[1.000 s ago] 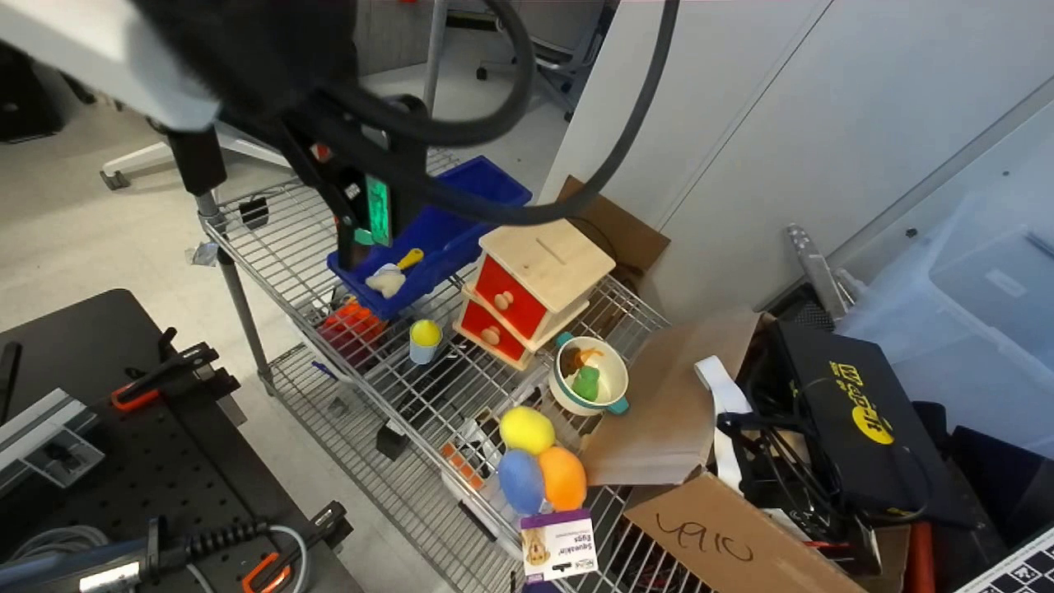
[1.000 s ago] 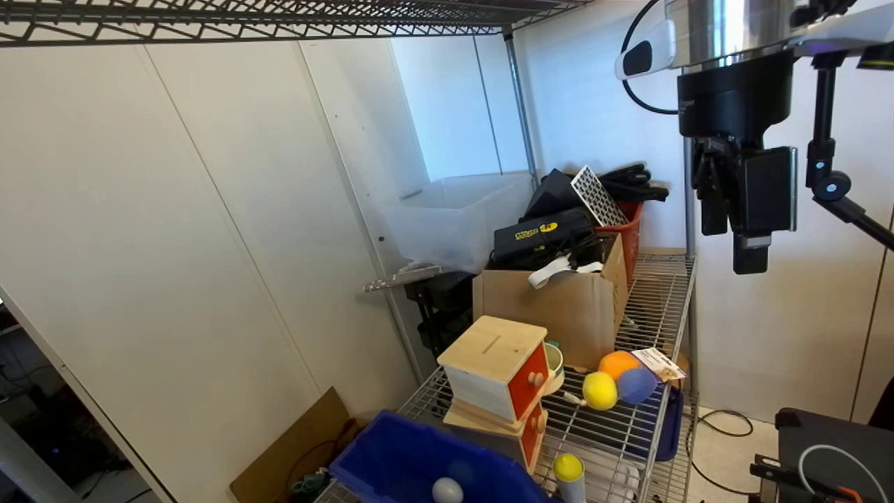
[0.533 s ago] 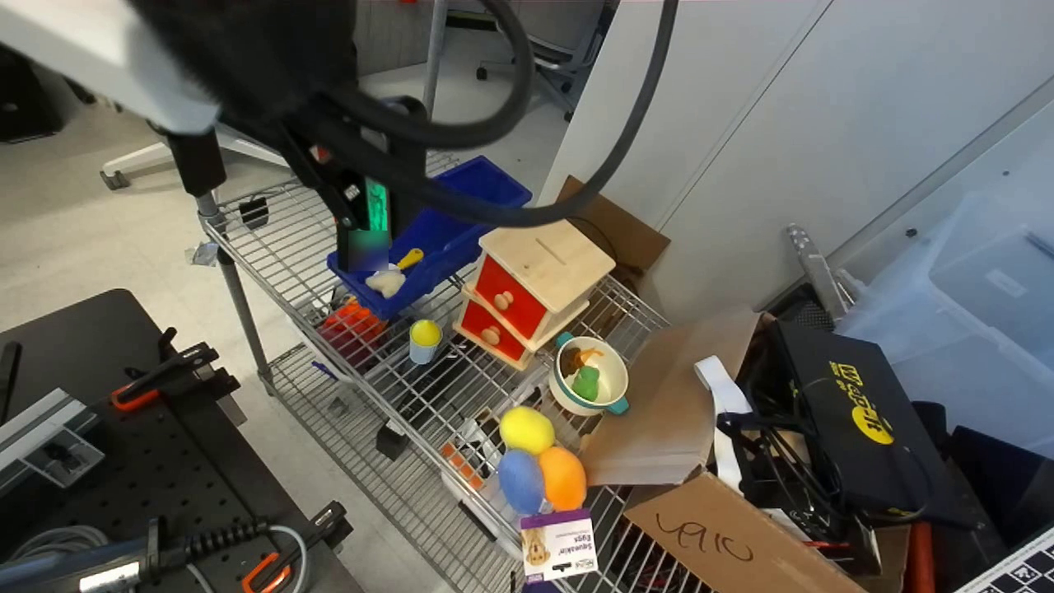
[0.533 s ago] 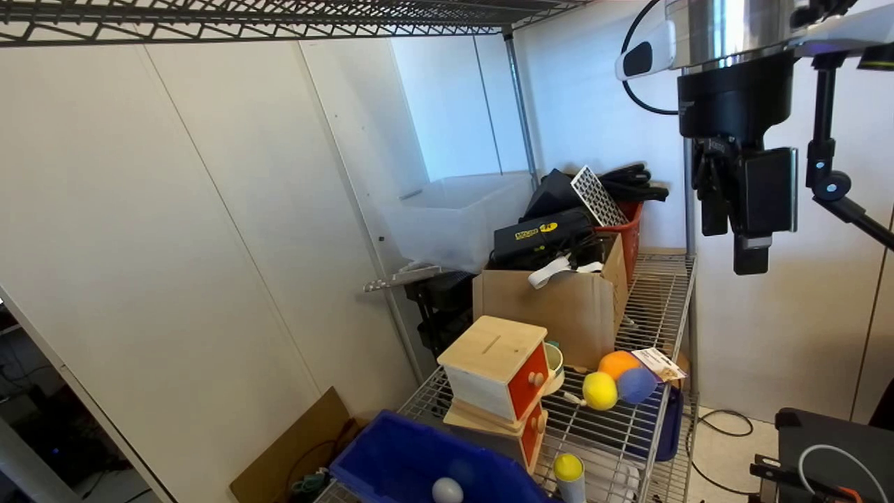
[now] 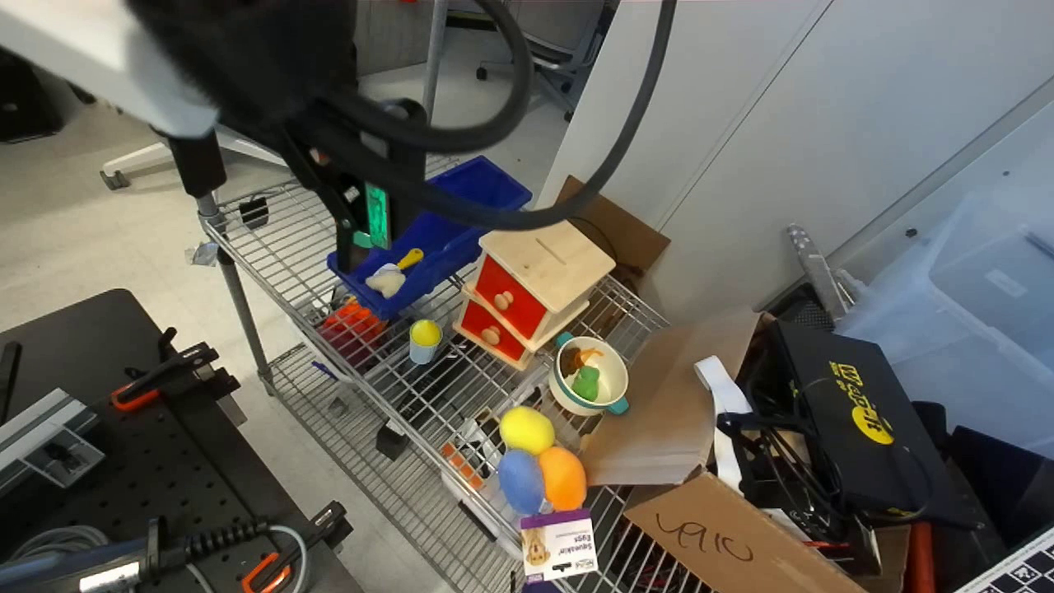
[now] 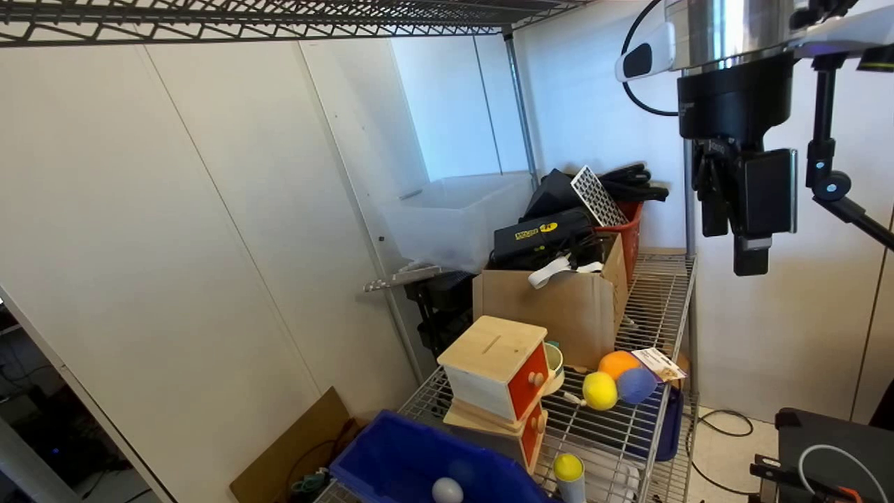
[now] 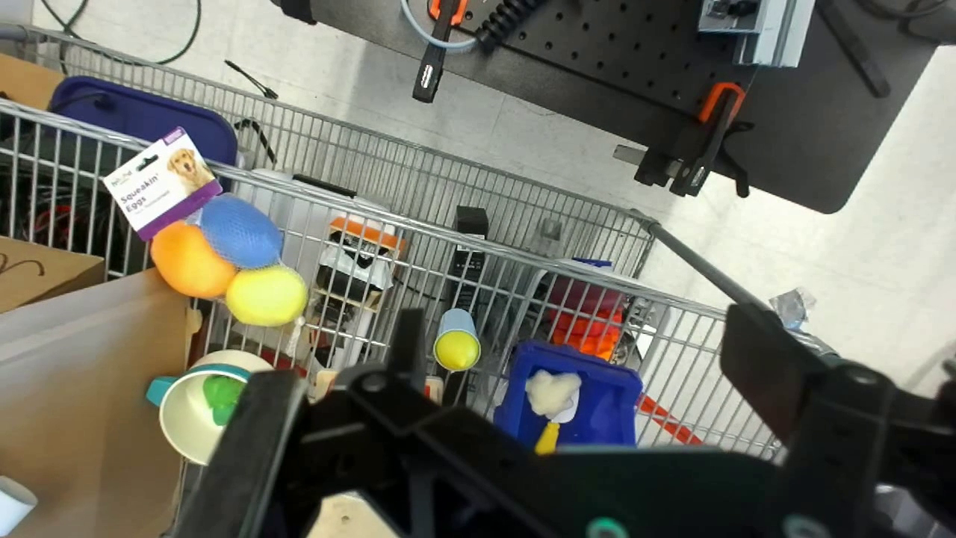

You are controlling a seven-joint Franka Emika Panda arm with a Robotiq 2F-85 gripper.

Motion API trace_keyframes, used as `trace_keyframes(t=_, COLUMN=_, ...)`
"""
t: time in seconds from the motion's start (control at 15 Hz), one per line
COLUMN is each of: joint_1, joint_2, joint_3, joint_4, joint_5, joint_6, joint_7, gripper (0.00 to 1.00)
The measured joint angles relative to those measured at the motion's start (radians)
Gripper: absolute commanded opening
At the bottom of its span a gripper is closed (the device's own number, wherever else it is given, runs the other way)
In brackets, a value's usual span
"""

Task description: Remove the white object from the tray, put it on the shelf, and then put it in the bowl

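Observation:
A white lumpy object (image 5: 385, 282) lies in the near end of the dark-blue tray (image 5: 449, 254) beside a yellow handle; it also shows in the wrist view (image 7: 551, 392). A white round thing (image 6: 447, 490) shows in the tray in an exterior view; I cannot tell whether it is the same. The cream bowl (image 5: 611, 375) with teal handles holds a green thing (image 5: 586, 385) and stands on the wire shelf (image 5: 280, 239), also in the wrist view (image 7: 179, 426). My gripper (image 7: 588, 355) is open and empty, high above the shelf (image 6: 601, 433).
Wooden boxes with red drawers (image 5: 515, 292) stand between tray and bowl. A blue cup with yellow top (image 5: 425, 342) is in front of them. Netted coloured balls (image 5: 527, 430), a cardboard box (image 5: 659, 412) and a shelf post (image 5: 239, 296) are around. A cable loop (image 5: 630, 140) hangs from the arm.

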State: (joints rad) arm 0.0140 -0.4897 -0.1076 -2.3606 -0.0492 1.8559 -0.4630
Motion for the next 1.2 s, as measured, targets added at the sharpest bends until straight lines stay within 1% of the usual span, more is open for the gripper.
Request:
trace_keyframes(t=0.27, joint_1=0.000, joint_2=0.006, joint_3=0.009, joint_4=0.000, joint_5=0.000, joint_6=0.000, joint_7=0.064, gripper=1.00)
trace_keyframes(t=0.67, joint_1=0.003, joint_2=0.028, joint_3=0.065, joint_4=-0.003, joint_5=0.001, joint_6=0.009, joint_7=0.202, gripper=1.00)
trace_keyframes(t=0.93, joint_1=0.029, joint_2=0.034, joint_3=0.072, joint_4=-0.023, joint_5=0.022, joint_6=0.055, joint_7=0.205, gripper=1.00)
trace_keyframes(t=1.2, joint_1=0.043, joint_2=0.041, joint_3=0.072, joint_4=-0.072, joint_5=0.020, joint_6=0.121, joint_7=0.158, gripper=1.00)
